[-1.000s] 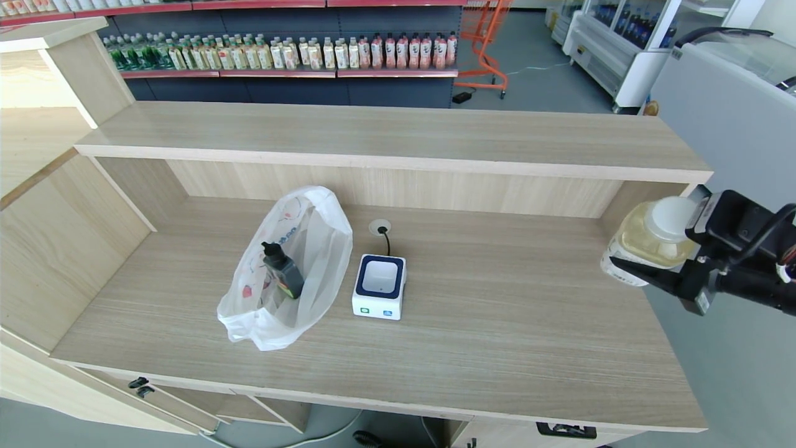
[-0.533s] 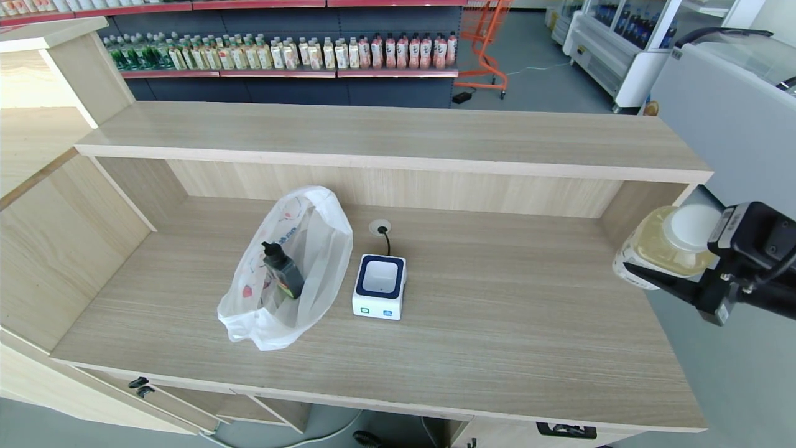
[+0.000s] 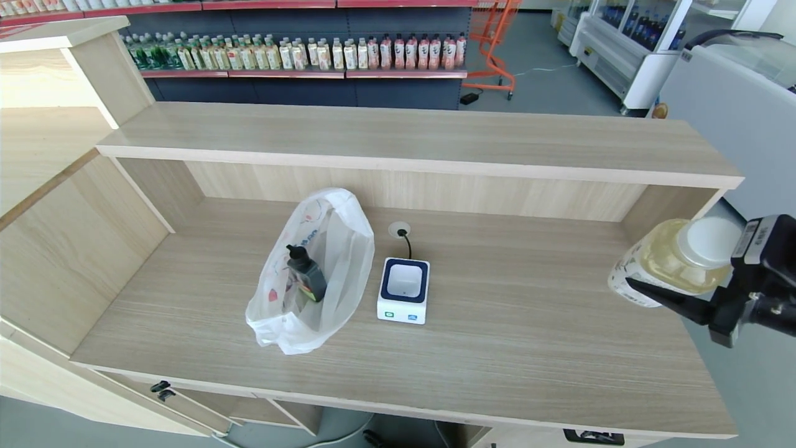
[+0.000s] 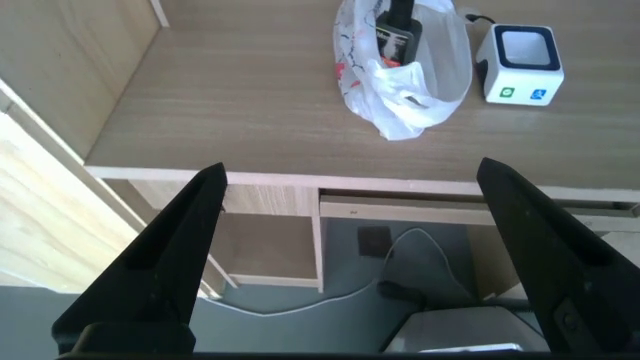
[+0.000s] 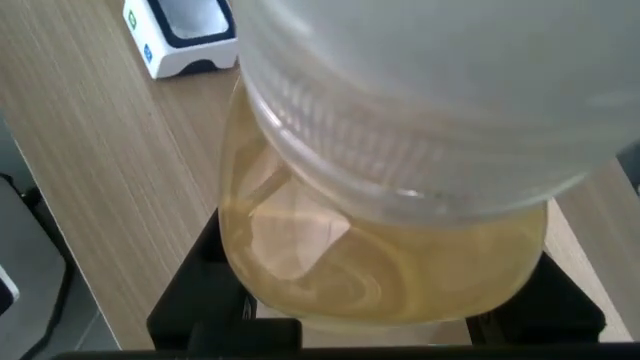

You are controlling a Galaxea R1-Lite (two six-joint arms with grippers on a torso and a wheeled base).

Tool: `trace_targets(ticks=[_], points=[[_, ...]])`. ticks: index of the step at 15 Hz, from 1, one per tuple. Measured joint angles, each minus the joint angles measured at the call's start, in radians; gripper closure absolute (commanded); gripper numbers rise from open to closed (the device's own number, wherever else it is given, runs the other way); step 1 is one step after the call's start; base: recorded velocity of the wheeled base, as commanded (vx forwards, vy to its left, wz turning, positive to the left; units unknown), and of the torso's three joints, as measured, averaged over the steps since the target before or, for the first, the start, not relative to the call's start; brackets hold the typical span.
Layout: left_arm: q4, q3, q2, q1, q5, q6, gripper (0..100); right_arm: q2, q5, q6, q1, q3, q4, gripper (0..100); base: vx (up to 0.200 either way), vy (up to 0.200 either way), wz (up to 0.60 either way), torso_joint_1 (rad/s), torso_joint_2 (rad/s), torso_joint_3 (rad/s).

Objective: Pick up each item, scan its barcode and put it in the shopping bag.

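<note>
A clear jar (image 3: 668, 261) of yellowish liquid with a white lid hangs tilted at the counter's right end, with my right gripper (image 3: 647, 280) shut on it. In the right wrist view the jar (image 5: 400, 200) sits between the dark fingers (image 5: 200, 310). The white shopping bag (image 3: 317, 267) stands open at centre-left of the counter with a dark bottle (image 3: 306, 274) inside. Right of it is the white barcode scanner (image 3: 404, 290). My left gripper (image 4: 352, 170) is open and off the counter's front edge, and the bag (image 4: 405, 75) and scanner (image 4: 522, 65) lie beyond it.
The wooden counter (image 3: 510, 348) has a raised back shelf (image 3: 410, 140) and side walls. The scanner's cable runs into a hole (image 3: 398, 230) behind it. Drawers (image 4: 400, 210) sit under the front edge. Freezers (image 3: 734, 106) stand at the right.
The right gripper carried the jar a short way at about the same height. The head camera then shifted, so the counter, bag and scanner sit further right in the picture.
</note>
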Motion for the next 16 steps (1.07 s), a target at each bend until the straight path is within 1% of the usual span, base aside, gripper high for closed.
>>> trace_targets(ticks=[5, 6, 12, 14, 16], points=[[0.000, 0.000, 0.000, 0.000, 0.000, 0.000, 0, 0.027, 0.019, 0.040, -0.002, -0.010, -0.005, 100, 0.000, 0.200, 0.00, 0.003, 0.00, 0.000], [0.000, 0.000, 0.000, 0.000, 0.000, 0.000, 0, 0.037, 0.022, 0.040, -0.003, -0.016, -0.003, 100, 0.200, 0.000, 0.00, 0.002, 0.00, 0.012], [0.000, 0.000, 0.000, 0.001, 0.000, 0.000, 0, 0.148, 0.058, 0.037, -0.003, -0.089, -0.008, 100, 0.000, 0.000, 0.00, 0.000, 0.00, 0.000], [0.000, 0.000, 0.000, 0.000, 0.000, 0.000, 0, 0.183, 0.077, 0.035, 0.000, -0.101, -0.011, 100, 0.200, 0.000, 0.00, 0.005, 0.00, 0.002], [0.000, 0.000, 0.000, 0.001, 0.000, 0.000, 0, 0.214, 0.092, 0.035, 0.009, -0.107, -0.055, 100, 0.200, 0.000, 0.00, -0.007, -0.01, 0.007]])
